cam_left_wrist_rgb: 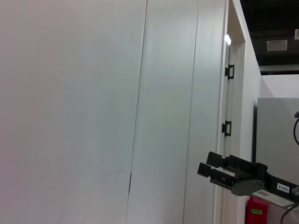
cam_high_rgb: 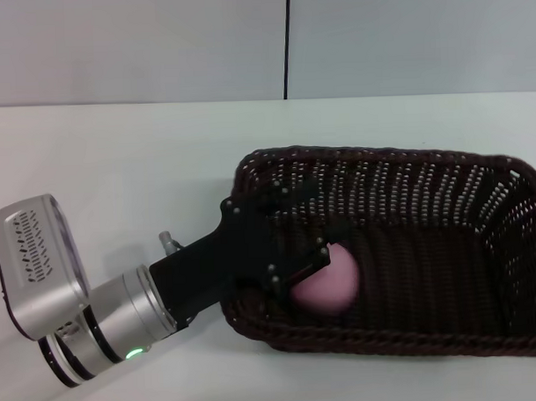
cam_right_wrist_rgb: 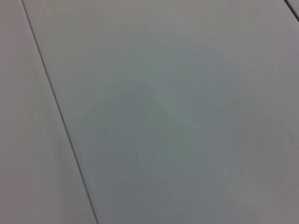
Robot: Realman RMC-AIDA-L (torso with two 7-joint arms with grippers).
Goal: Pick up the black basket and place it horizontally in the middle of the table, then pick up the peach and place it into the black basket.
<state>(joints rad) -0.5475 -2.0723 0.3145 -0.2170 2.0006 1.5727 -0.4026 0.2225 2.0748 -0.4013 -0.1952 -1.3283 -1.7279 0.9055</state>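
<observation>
White table (cam_high_rgb: 117,153) bears the black basket (cam_high_rgb: 411,248); inside, my left gripper (cam_high_rgb: 306,227) has its 2 fingers slightly open beside the peach (cam_high_rgb: 328,278) (contact unclear). A careless withdrawal could snag the wicker, I judge.

The basket (cam_high_rgb: 402,249) is set on the table (cam_high_rgb: 117,162), to the right of the middle and toward the near edge, its long side running left to right. The peach (cam_high_rgb: 328,279) is placed inside the basket, on its floor at the left end, close to the near wall. The left gripper (cam_high_rgb: 306,224) is reached in over the basket's left rim from the near left, with the peach just beside its fingers on their right. A wall (cam_high_rgb: 139,47) is seen behind the table.
</observation>
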